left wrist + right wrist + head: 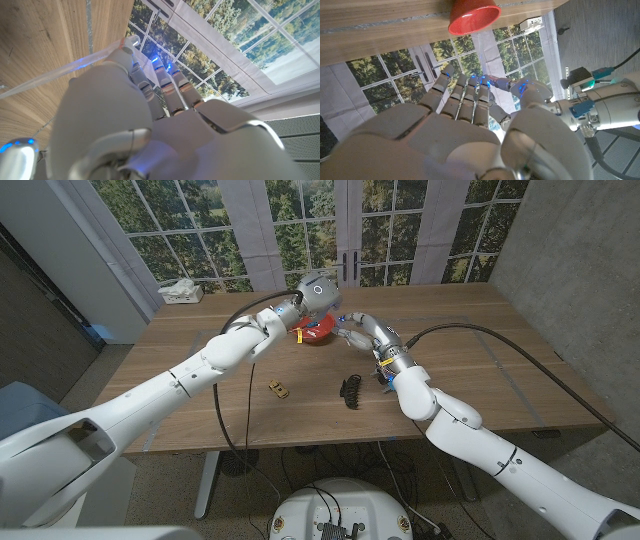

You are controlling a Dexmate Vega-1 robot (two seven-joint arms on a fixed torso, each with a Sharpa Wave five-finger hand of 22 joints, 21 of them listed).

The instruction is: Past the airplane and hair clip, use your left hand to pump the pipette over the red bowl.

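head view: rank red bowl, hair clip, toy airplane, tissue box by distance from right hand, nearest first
From the right hand:
1. red bowl, just to its left.
2. hair clip, nearer the table's front.
3. toy airplane, front-left.
4. tissue box, far left corner.

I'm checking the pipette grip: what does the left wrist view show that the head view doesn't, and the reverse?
Left wrist view: the clear pipette lying along the left hand, over the wooden table. Head view: the red bowl under that hand, the right hand beside the bowl, the toy airplane and the black hair clip nearer the robot. Both: left hand, table, windows.
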